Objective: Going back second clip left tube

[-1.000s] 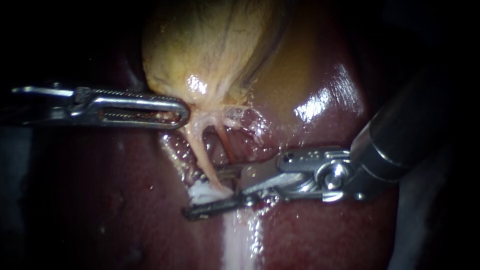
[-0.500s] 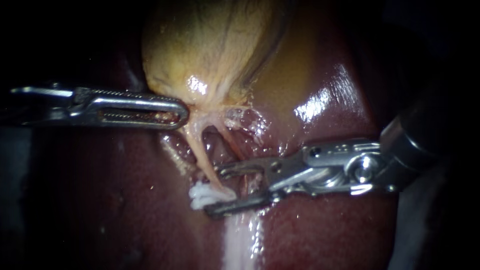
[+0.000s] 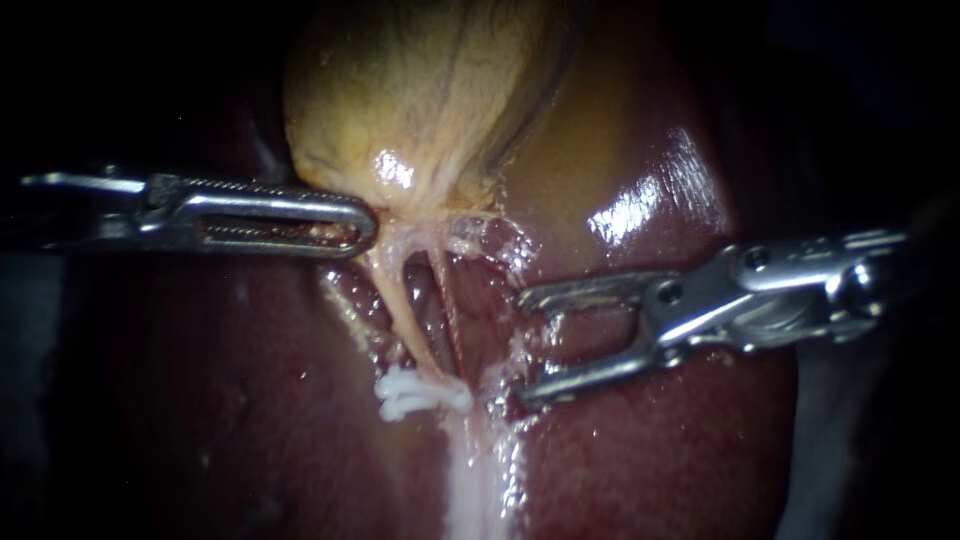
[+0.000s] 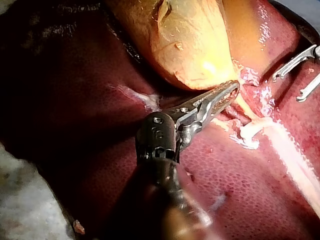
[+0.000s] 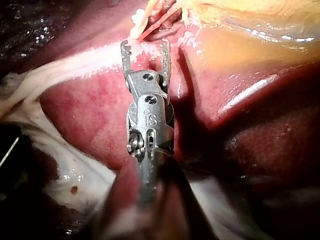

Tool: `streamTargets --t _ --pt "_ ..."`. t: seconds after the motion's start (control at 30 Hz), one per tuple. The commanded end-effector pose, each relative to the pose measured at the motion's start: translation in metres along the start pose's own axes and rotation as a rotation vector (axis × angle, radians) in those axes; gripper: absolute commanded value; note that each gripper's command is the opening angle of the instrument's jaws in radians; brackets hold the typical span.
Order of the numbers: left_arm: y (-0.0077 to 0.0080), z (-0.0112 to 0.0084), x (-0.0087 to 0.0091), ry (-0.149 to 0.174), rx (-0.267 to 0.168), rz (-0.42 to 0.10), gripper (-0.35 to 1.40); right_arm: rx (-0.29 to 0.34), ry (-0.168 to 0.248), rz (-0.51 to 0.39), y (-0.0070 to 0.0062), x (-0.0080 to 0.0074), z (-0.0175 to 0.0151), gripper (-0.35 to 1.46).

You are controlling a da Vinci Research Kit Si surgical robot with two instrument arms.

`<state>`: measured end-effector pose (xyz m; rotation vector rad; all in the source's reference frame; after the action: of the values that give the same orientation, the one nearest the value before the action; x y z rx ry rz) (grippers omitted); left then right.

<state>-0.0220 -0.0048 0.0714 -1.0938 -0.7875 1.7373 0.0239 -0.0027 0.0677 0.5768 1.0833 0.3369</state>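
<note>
Two thin tubes run down from the gallbladder [image 3: 420,90] over the liver [image 3: 660,460]: a pale left tube [image 3: 398,305] and a reddish right tube [image 3: 450,310]. A white clip [image 3: 420,392] sits across the left tube's lower end. My right instrument [image 3: 525,347] stands to the right of the tubes, its jaws open and holding nothing. My left instrument [image 3: 340,225] lies level, its jaws shut on tissue at the gallbladder's neck. In the right wrist view the open jaws [image 5: 145,50] point at the clip [image 5: 135,17]. The left wrist view shows the clip [image 4: 250,131] beyond my left jaws [image 4: 225,95].
A pale white band [image 3: 480,480] runs down the liver below the clip. Wet, glistening liver [image 3: 650,200] rises to the right of the gallbladder. Whitish tissue [image 5: 30,95] lies beside my right instrument's shaft in its wrist view.
My right instrument has drawn back to the right and slightly upward, off the left tube, with its jaws open. The white clip stays on the tube. The left instrument has not moved.
</note>
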Motion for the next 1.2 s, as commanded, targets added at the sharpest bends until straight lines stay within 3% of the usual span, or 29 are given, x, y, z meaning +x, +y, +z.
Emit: streamTargets --t 0.03,0.27,0.73,0.93,1.2 --pt "0.0000 0.0001 0.0000 0.000 0.000 0.000 -0.35 -0.001 0.000 -0.008 0.0001 0.0001 -0.0004 0.49" --pt "-0.0006 0.0006 0.0000 0.001 0.002 0.000 -0.35 0.002 -0.001 -0.023 0.0002 0.0002 -0.0013 0.49" --pt "-0.0040 0.0044 0.0001 0.005 0.013 0.008 -0.35 0.005 -0.002 -0.031 0.0000 -0.0001 -0.0019 0.49" --pt "-0.0044 0.0061 -0.0006 -0.005 0.021 0.014 -0.35 0.005 -0.002 -0.031 0.0000 0.0000 -0.0019 0.49" --pt "-0.0048 0.0067 -0.0009 -0.007 0.018 0.010 -0.35 0.005 0.001 -0.030 0.0000 0.0000 -0.0019 0.49"
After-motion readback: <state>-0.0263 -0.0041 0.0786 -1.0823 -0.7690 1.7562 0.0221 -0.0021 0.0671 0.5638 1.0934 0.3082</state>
